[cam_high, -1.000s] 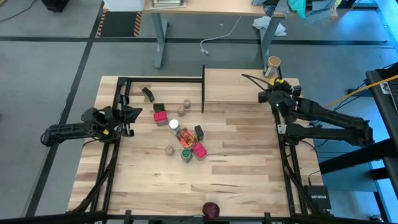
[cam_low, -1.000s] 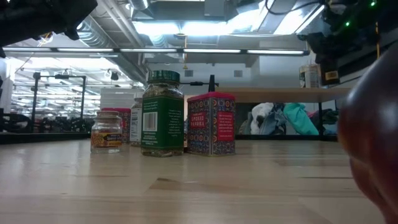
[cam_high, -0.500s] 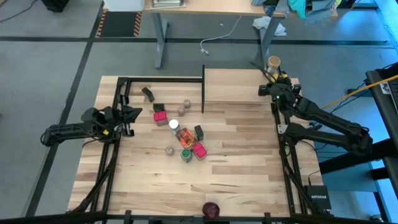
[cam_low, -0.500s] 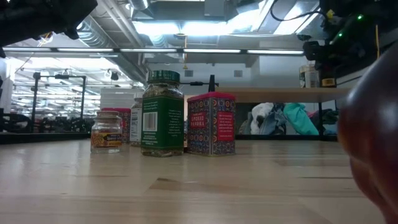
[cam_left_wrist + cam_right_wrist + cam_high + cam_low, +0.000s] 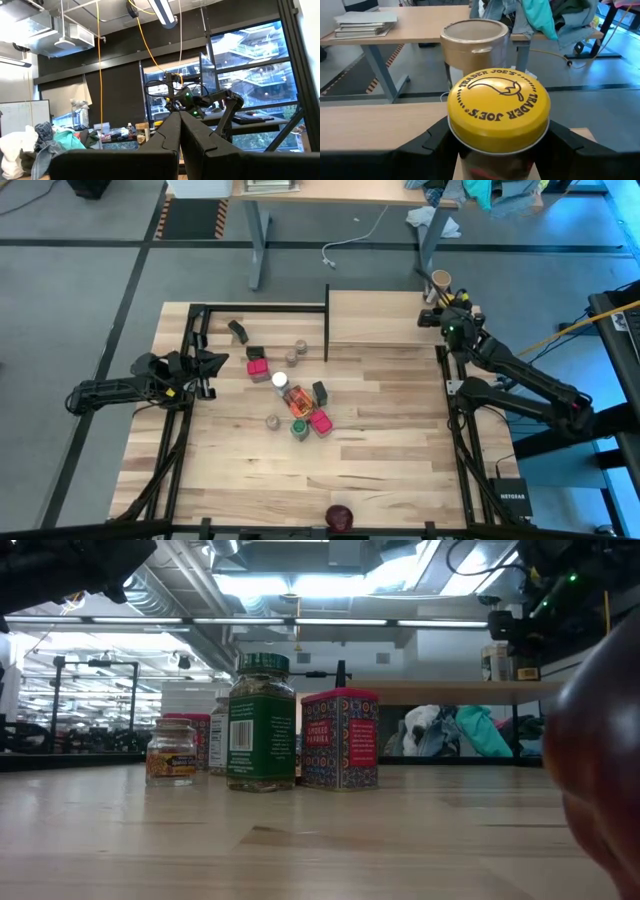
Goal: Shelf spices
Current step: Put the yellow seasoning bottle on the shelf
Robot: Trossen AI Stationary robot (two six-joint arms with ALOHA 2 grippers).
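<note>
While my right gripper [image 5: 495, 145] is reaching over the far right corner of the shelf [image 5: 375, 320], its two dark fingers [image 5: 427, 145] are standing on either side of a yellow-lidded jar [image 5: 498, 107], clamped on it below the lid; the lid is reading "Trader Joe's" around a drawn chili pepper; just behind it a tan-lidded jar [image 5: 474, 45] is standing at the shelf's far edge, showing from above as a pale ring [image 5: 440, 280] beside my right gripper [image 5: 447, 315]; I am keeping my left gripper [image 5: 212, 365] pressed together, its fingers [image 5: 172, 137] meeting in a closed wedge, and it is hanging at the left side of the table [image 5: 380, 440], well apart from the spices; those spices are sitting in a loose cluster on the tabletop, left of centre and off the shelf: a pink-red box [image 5: 258, 367], a white-capped bottle [image 5: 280, 381], an orange-red packet [image 5: 297, 401], a dark tin [image 5: 320, 393], a second pink-red box [image 5: 321, 421], a green-lidded jar [image 5: 299, 430] and a small tan-lidded jar [image 5: 272, 422]; two more small jars [image 5: 297, 351] are standing just beside the shelf's black post, and two dark items [image 5: 238, 331] are lying farther left; from table height the green-lidded jar [image 5: 261, 725] is standing upright beside a patterned pink-red box [image 5: 340, 738] and a small amber jar [image 5: 171, 752]; a dark red round thing [image 5: 340, 516] is sitting at the table's near edge.
</note>
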